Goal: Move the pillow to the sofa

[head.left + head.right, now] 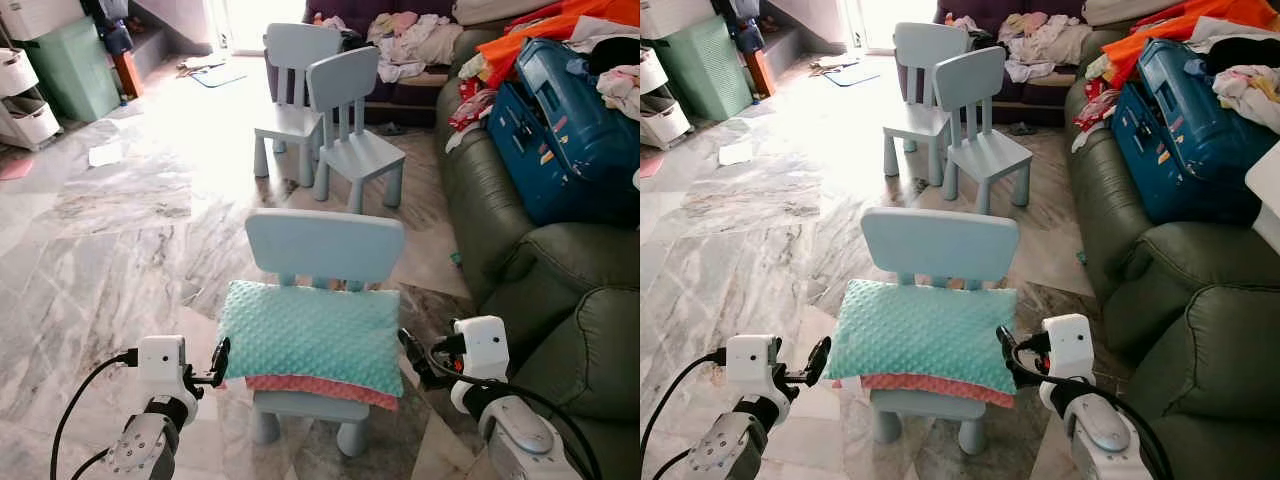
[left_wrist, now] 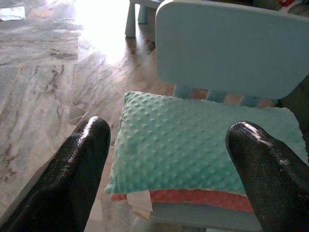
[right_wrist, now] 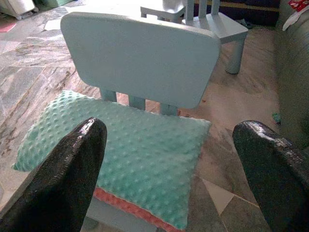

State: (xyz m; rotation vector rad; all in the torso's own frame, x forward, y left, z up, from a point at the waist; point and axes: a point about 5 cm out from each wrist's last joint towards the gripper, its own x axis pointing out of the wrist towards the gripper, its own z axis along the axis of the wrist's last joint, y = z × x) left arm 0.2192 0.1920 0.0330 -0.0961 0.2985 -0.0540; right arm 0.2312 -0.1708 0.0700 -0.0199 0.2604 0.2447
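Right up close, the left claw (image 1: 221, 361) and right claw (image 1: 412, 357) flank the pillow (image 1: 312, 340), one by each short end, both spread wide and holding nothing. Looks like the approach step, grab not yet made. The teal pillow with its pink underside lies flat on the seat of the nearest small blue chair (image 1: 325, 245), overhanging the seat's sides. Next move probably means closing in on both ends, lifting, then turning right toward the green sofa (image 1: 560, 290), whose far cushions carry a blue suitcase (image 1: 560, 130) and clothes.
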